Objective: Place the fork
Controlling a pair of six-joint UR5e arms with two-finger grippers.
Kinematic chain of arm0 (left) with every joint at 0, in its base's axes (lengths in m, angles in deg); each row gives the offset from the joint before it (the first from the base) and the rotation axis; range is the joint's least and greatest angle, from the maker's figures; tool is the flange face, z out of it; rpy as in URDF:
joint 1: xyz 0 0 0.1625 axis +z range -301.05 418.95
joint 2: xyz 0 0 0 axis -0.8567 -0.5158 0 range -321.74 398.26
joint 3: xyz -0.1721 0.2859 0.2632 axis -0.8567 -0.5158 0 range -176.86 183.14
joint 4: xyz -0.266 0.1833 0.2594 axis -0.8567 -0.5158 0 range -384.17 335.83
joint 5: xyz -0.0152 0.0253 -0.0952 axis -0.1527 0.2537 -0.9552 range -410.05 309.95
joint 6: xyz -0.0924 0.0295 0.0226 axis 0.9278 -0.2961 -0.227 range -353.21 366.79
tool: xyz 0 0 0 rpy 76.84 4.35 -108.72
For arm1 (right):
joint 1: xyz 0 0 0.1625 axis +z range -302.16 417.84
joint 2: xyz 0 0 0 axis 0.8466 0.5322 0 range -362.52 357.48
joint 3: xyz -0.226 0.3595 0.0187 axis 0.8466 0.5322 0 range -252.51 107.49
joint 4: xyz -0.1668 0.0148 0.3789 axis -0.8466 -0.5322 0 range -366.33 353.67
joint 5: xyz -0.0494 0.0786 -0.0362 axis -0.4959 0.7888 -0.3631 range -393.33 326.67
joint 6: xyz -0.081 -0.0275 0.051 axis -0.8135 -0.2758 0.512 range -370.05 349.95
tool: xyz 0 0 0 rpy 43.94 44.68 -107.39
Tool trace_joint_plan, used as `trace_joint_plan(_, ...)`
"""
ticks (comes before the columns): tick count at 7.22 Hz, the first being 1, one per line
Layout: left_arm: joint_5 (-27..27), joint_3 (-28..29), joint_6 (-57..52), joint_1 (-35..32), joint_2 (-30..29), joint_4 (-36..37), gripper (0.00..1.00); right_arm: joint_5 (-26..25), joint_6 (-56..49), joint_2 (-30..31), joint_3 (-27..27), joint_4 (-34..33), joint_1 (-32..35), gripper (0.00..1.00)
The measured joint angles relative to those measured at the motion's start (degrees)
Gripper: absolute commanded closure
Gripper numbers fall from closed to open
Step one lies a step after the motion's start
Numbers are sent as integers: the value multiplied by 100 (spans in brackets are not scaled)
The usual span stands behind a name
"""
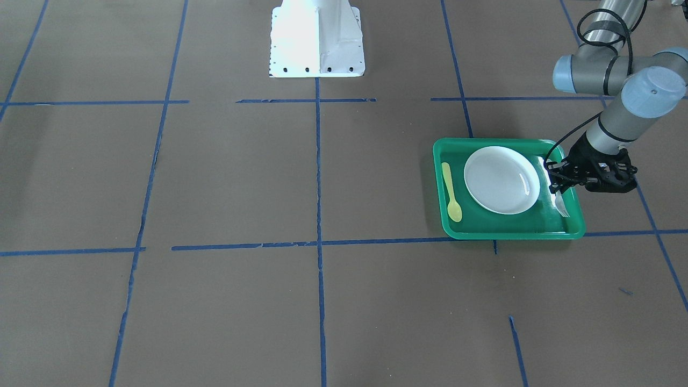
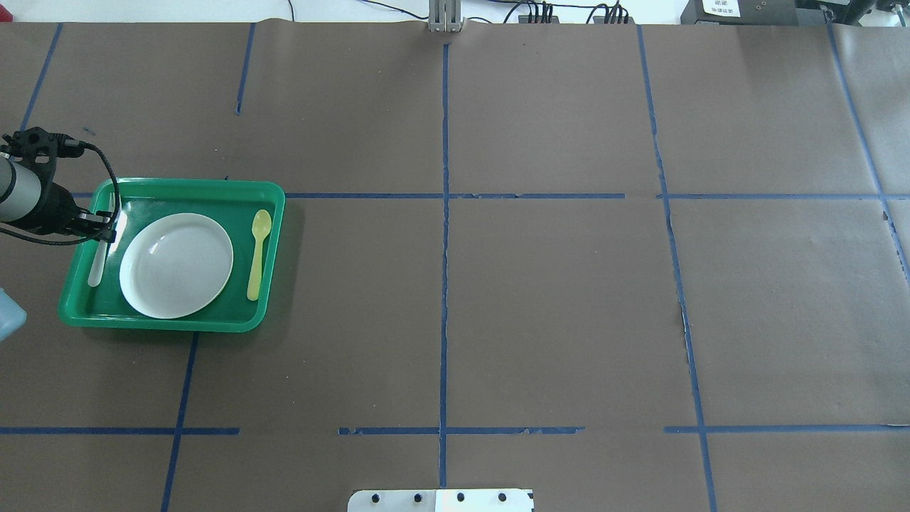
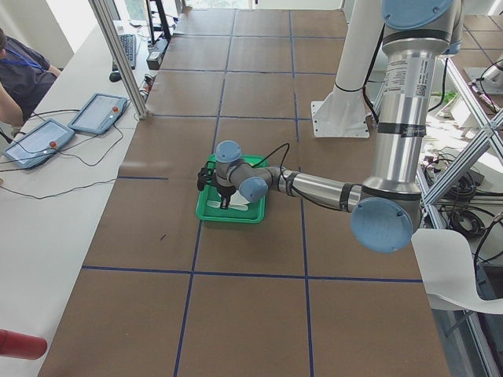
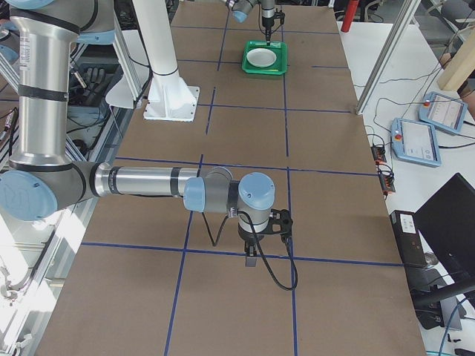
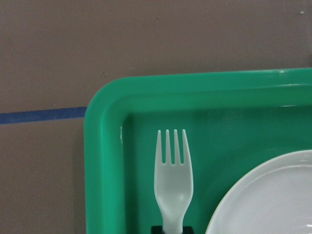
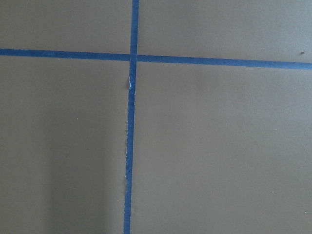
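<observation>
So the fork (image 5: 173, 180) is down in the green tray (image 2: 170, 186), lying in the narrow strip between the tray's wall and the white plate (image 2: 176, 264), just beside the plate's rim. Tines point at the tray's far corner, away from the robot, and the handle runs back toward the robot's side.

The left tool (image 1: 555, 187) is right over that strip. In the left wrist view you only get a sliver of dark fingertip at the bottom edge, snug on both sides of the fork's neck, so it looks pinched onto the fork there. Whether the fork is flat on the tray floor or a hair above it, I honestly can't say.

The yellow spoon (image 2: 257, 252) lies on the other side of the plate, parallel to the fork, bowl end pointing away from the robot.

The right tool (image 4: 252, 256) is well apart from all this, pointing down over the brown worktop (image 2: 554, 299) near a crossing of blue tape (image 6: 129, 146). Only the side view shows it, so I can't tell whether its fingers are apart or together.
</observation>
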Motion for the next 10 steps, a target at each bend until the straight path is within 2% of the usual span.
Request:
trace_joint_plan(1,0,3,-7,-2,11,-3,0,0,-2,0,0,0,0,0)
trace_joint_plan(5,-6,-166,-77,-47,142,-65,0,0,3,0,0,0,0,0)
trace_joint_plan(7,-72,-540,-733,-500,166,81,0,0,6,0,0,0,0,0)
trace_joint_plan(8,-268,-655,-1441,-891,132,417,0,0,4,0,0,0,0,0)
trace_joint_plan(10,-601,-865,-3094,-1612,-66,1674,0,0,2,0,0,0,0,0)
